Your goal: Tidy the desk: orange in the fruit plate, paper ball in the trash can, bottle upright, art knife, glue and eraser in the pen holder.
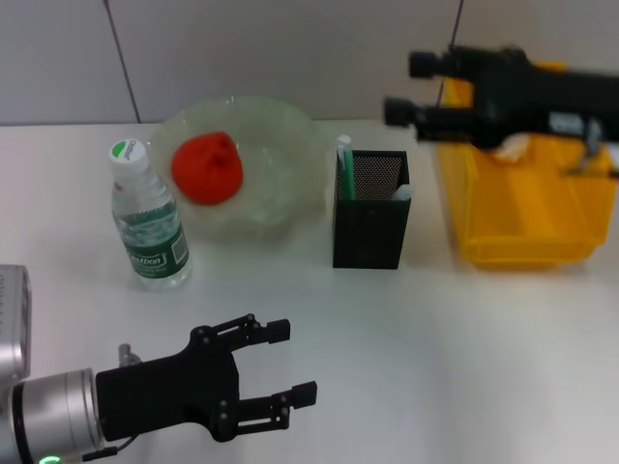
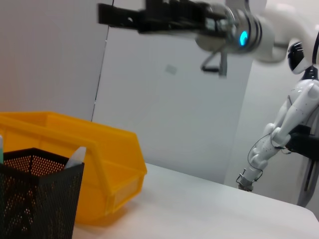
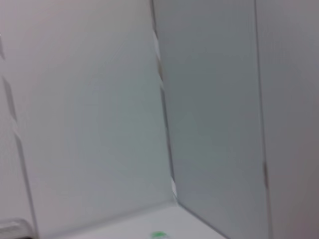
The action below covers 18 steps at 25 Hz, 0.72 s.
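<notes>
Black fingers spread apart on the left gripper (image 1: 295, 362), hovering empty over the near left of the desk (image 1: 435, 367). Just beyond — the bottle (image 1: 147, 217) upright, the orange (image 1: 208, 167) in the fruit plate (image 1: 300, 145), the glue (image 1: 344, 166) poking from the pen holder (image 1: 370, 224). Far right, the right gripper (image 1: 411, 89) hangs above the trash can (image 1: 522, 217), fingers apart, the paper ball (image 1: 513, 146) lying inside. My worry: withdrawing low, that arm could clip the bin's rim or nudge the holder over.

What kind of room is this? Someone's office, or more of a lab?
Probably a robotics lab staged as a desk: plain wall panels, a white table set with a pen holder and yellow trash can, and a white humanoid robot standing behind.
</notes>
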Available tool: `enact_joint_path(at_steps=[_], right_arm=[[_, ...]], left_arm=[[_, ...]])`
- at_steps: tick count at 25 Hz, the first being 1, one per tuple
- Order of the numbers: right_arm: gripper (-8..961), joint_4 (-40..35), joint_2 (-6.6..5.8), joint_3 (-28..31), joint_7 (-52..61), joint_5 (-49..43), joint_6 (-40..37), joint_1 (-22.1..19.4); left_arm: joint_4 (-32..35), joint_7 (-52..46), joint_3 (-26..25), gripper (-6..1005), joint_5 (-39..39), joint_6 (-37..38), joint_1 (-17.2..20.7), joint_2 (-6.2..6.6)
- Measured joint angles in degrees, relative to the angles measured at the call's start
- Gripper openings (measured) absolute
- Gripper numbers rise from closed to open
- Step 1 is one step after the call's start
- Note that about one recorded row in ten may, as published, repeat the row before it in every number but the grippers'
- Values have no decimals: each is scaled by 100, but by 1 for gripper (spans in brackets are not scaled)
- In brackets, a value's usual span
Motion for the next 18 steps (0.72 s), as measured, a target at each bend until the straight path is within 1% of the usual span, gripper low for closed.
enact_joint_path(at_steps=[1, 2, 3, 4, 5, 7, 8, 9, 10, 11, 12, 13, 14, 18], right_arm=[[790, 728, -86, 2, -586, 362, -322, -102], [790, 728, -86, 2, -586, 362, -322, -102], [789, 1175, -151, 20, -930, 418, -536, -123], [789, 1815, -233, 36, -1447, 417, -876, -139], [789, 1815, -233, 36, -1447, 417, -876, -139], [789, 2435, -290, 46, -1942, 309, -1138, -178], [789, 2593, -297, 45, -2075, 245, -1185, -213], [789, 2830, -293, 45, -2335, 53, -1226, -322], [789, 2830, -293, 45, -2335, 53, -1226, -322], [789, 2907, -241, 47, -2524, -144, -1214, -427], [790, 2907, -241, 47, -2524, -144, -1214, -427], [790, 2926, -206, 44, -2644, -261, -1187, -478], [790, 2964, -148, 43, -2783, -413, -1122, -545], [790, 3004, -110, 45, -2922, -602, -1077, -590]], left_arm=[[-1, -4, 0, 807, 5, 1, -8, 1], [-1, -4, 0, 807, 5, 1, -8, 1], [10, -11, 0, 807, 24, 4, -15, 6], [26, -16, 0, 807, 30, 10, -16, 18], [26, -16, 0, 807, 30, 10, -16, 18], [46, -23, -3, 807, 31, 13, -3, 36], [54, -28, -5, 807, 31, 13, 2, 39], [68, -37, -9, 807, 32, 13, 8, 43], [99, -57, -9, 807, 32, 13, 17, 47], [99, -57, -9, 807, 32, 13, 17, 47], [133, -81, -5, 807, 34, 11, 25, 48], [179, -107, 1, 807, 34, -4, 30, 49], [197, -112, 2, 807, 35, -23, 28, 54], [200, -113, 16, 807, 42, -45, 14, 67]])
